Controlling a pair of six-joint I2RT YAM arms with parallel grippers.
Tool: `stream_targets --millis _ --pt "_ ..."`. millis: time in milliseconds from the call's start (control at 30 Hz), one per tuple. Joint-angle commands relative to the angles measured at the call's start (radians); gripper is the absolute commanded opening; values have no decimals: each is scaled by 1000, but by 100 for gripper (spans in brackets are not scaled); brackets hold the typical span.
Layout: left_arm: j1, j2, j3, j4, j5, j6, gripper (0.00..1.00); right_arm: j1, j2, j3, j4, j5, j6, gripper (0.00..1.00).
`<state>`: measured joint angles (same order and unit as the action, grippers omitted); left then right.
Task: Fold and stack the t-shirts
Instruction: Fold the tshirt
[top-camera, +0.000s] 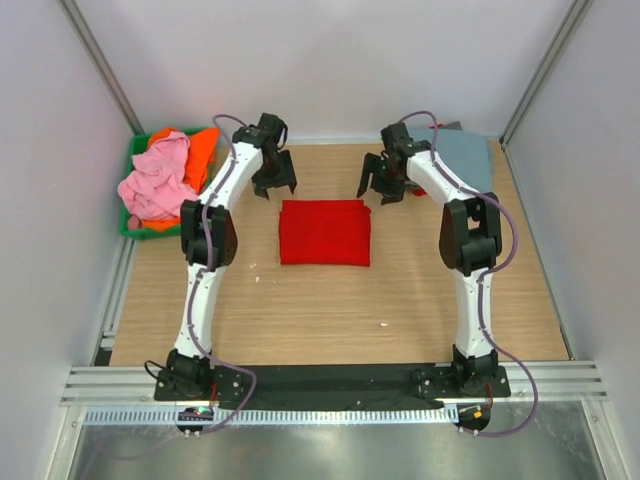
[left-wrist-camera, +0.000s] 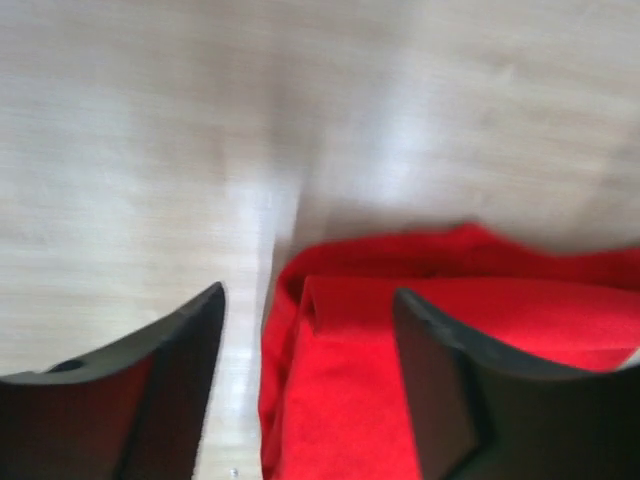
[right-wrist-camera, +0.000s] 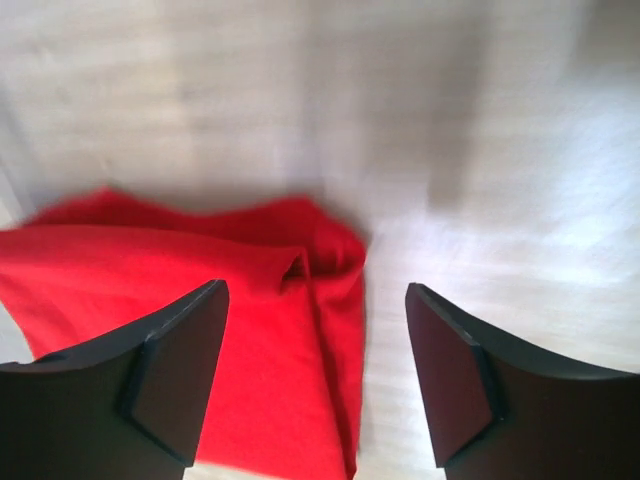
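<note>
The red t-shirt (top-camera: 324, 232) lies folded into a neat, nearly square rectangle at the middle of the wooden table (top-camera: 330, 310), its far edge showing soft doubled layers and a small rolled fold at each corner. Both arms reach forward and bend down over that far edge. The left gripper (top-camera: 273, 188) hovers at the far left corner and the right gripper (top-camera: 380, 186) at the far right corner. In the wrist views each stands with its dark fingers spread apart, released and holding nothing, the cloth lying below between them. The table is pale wood grain, matt and bare around the shirt. At the far left a green plastic bin (top-camera: 135, 150) holds a crumpled pink t-shirt (top-camera: 155, 180) heaped over an orange t-shirt (top-camera: 203, 150). At the far right corner a grey-blue t-shirt (top-camera: 465, 155) lies flat, partly behind the right arm.
</note>
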<state>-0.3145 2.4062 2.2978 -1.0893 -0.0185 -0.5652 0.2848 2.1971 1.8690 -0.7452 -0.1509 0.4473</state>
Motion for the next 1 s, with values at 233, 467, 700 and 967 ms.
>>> stream_targets --millis 233,467,700,967 --pt "57 -234 106 -3 43 2 89 -64 -127 263 -115 42 10 86" --pt "-83 -484 -345 104 123 -25 65 17 -467 -399 344 -306 68 50" --pt "-219 -616 -713 392 216 -148 44 149 -448 -583 483 -391 116 1" --pt "-244 -547 -799 493 256 -177 34 171 -349 -571 527 -406 119 1"
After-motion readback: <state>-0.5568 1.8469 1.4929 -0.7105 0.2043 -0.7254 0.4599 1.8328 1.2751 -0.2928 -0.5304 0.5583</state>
